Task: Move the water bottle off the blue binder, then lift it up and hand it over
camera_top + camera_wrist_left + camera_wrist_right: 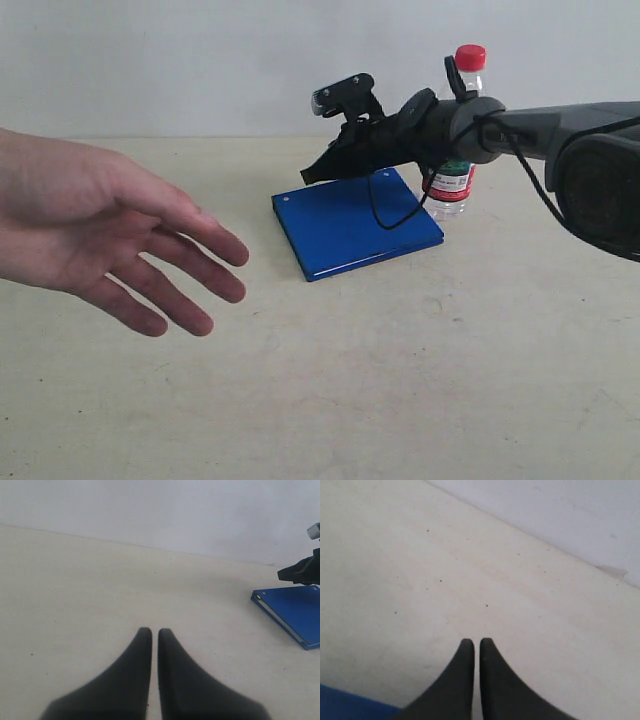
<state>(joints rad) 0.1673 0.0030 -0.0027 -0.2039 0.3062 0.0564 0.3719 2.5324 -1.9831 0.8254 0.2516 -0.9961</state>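
Hand [110,235]: open, fingers out
Left gripper [155,632]: closed, empty
Right gripper [476,642]: closed, empty, above binder [350,225] edge
Bottle [452,185]: upright, beside binder

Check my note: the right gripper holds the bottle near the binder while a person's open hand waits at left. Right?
Not quite. The right gripper holds nothing: it is shut and empty near the binder, and the bottle stands upright behind its arm, as the exterior view shows. The open hand does wait at left.

Water bottle [452,190] half behind right arm [520,125]
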